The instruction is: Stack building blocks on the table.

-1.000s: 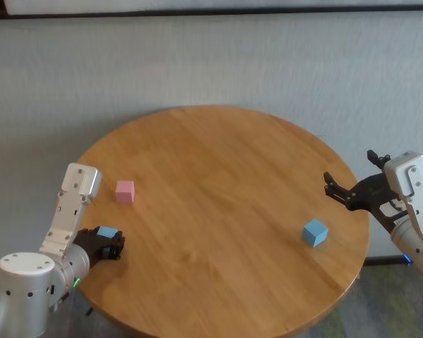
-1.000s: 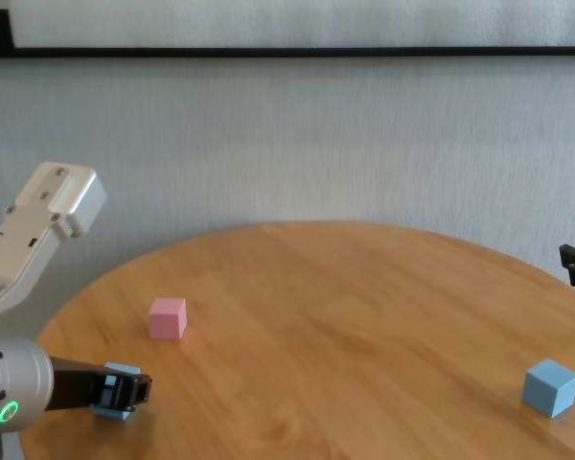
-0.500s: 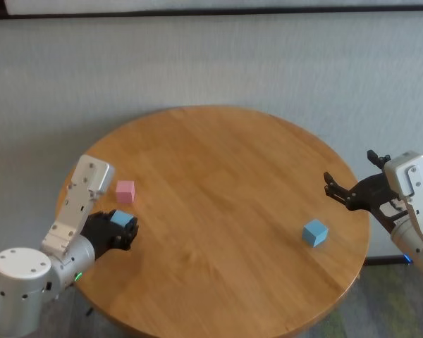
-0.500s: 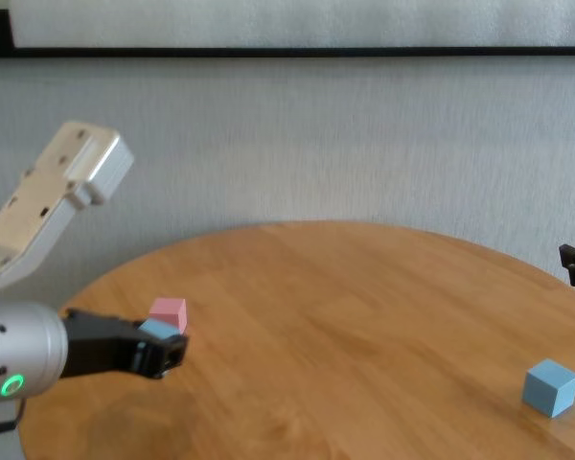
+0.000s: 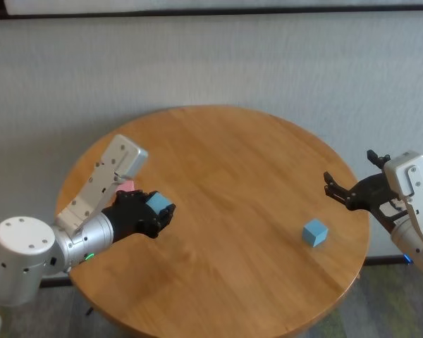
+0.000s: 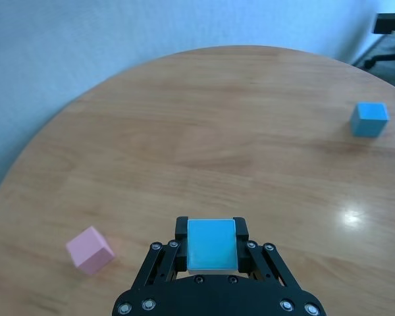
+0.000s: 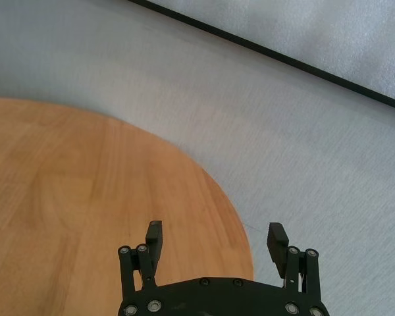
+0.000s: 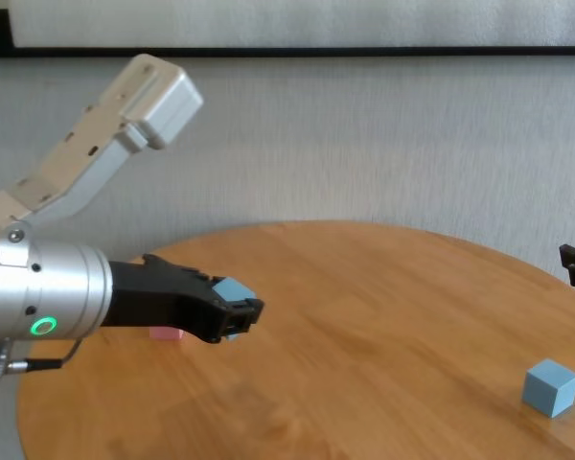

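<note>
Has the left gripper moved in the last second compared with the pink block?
Yes. The left gripper, shut on a light blue block, has risen off the table and carried it rightward, past the pink block, toward the table's middle.

The large round wood-grain table (image 5: 233,211) carries two cubes. The small pink cube (image 6: 90,249) lies at about nine o'clock, near the left edge. The small light blue cube (image 5: 314,232) rests at about four o'clock, well apart from it. A second light blue cube (image 5: 158,204) sits between the fingers of the left gripper (image 5: 157,213), above the table, just right of the pink one. The right gripper (image 5: 336,188) is beside the edge at three o'clock.
</note>
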